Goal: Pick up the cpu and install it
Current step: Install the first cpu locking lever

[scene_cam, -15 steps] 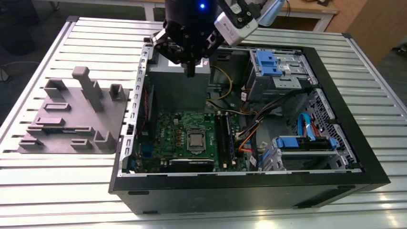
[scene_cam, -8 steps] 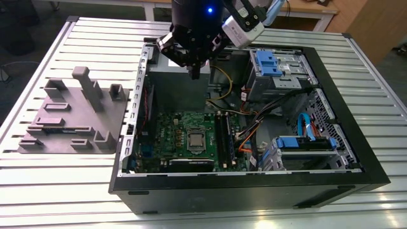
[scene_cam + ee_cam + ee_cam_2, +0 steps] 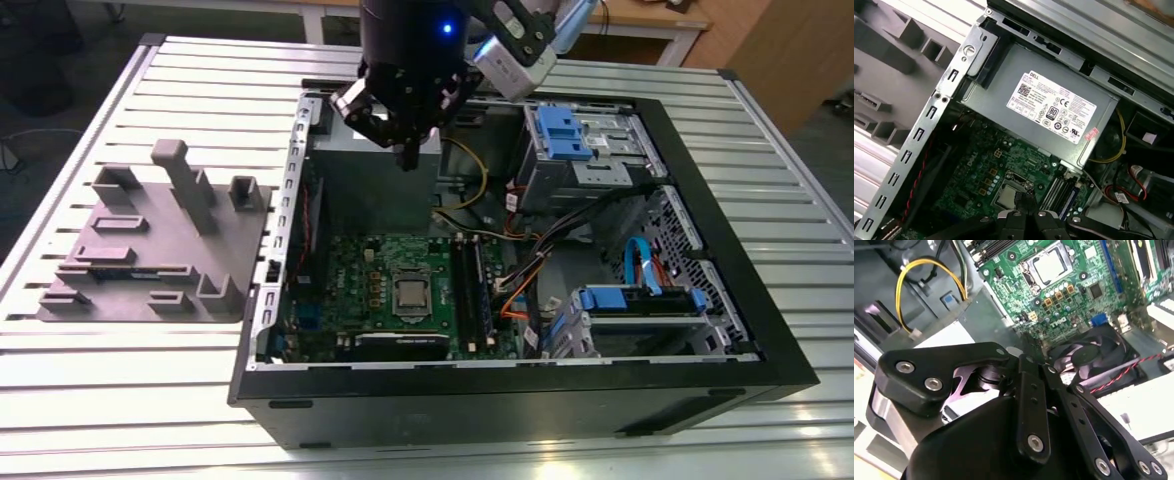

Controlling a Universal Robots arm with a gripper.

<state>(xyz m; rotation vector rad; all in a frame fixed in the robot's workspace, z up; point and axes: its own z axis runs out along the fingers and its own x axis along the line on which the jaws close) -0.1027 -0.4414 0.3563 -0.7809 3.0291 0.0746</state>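
My gripper (image 3: 407,135) hangs over the open computer case (image 3: 747,330), above the grey power supply (image 3: 1054,110), and my fingers (image 3: 408,150) are clenched together with nothing between them. Well away from my fingertips, the cpu (image 3: 414,293) sits flat in its socket on the green motherboard (image 3: 350,290); in both wrist views its silvery top (image 3: 1050,265) shows inside the socket frame. Further along from it lie the long black memory slots (image 3: 467,290).

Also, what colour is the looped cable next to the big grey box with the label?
Yellow. The looped cable shows best in the second wrist view, curving beside the grey box.
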